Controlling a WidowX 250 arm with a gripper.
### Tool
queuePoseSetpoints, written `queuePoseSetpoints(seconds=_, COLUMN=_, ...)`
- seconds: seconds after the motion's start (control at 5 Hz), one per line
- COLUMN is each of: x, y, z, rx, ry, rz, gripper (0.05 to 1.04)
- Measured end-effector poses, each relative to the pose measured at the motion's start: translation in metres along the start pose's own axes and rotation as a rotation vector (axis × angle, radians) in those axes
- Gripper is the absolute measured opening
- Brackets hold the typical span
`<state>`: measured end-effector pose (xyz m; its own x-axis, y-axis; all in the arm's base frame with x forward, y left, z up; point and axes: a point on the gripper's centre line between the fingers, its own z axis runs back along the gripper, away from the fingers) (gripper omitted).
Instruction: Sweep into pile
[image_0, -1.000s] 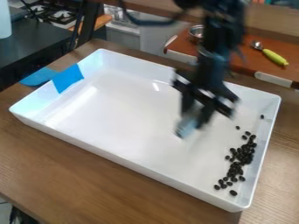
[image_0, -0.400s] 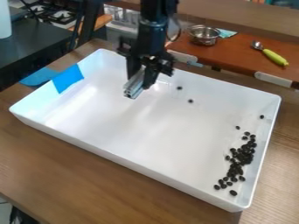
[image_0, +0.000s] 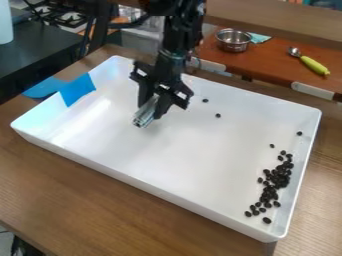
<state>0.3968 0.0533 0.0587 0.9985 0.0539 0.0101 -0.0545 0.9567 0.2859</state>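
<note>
Hand (image_0: 152, 106) partly closed, its fingers gripping a silvery bar (image_0: 143, 119) that slants down between them; whether the bar's end touches the tray floor cannot be told. Main group of dark beans (image_0: 277, 179) lies well apart from the hand, to its right and toward the camera, strung out beside the tray's short right wall. Judgement: sweeping is largely done, the group being dense in its middle but ragged at both ends. Left to gather: two stray beans (image_0: 218, 115) just right of the hand, and a pair of outliers (image_0: 272, 146) farther right, one of them near the wall. Edges: the tray (image_0: 137, 177) has raised walls all round; its far long wall runs close behind the hand, so a stroke behind the strays probably has little clearance. Open floor extends from the hand toward the near wall and rightward to the group, ample for a sweep.
</note>
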Motion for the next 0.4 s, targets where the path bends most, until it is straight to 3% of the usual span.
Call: queuePoseSetpoints(seconds=0.4, x=0.0109, y=-0.0162, z=-0.0020, rx=0.035, ry=0.066, rz=-0.001, gripper=0.387)
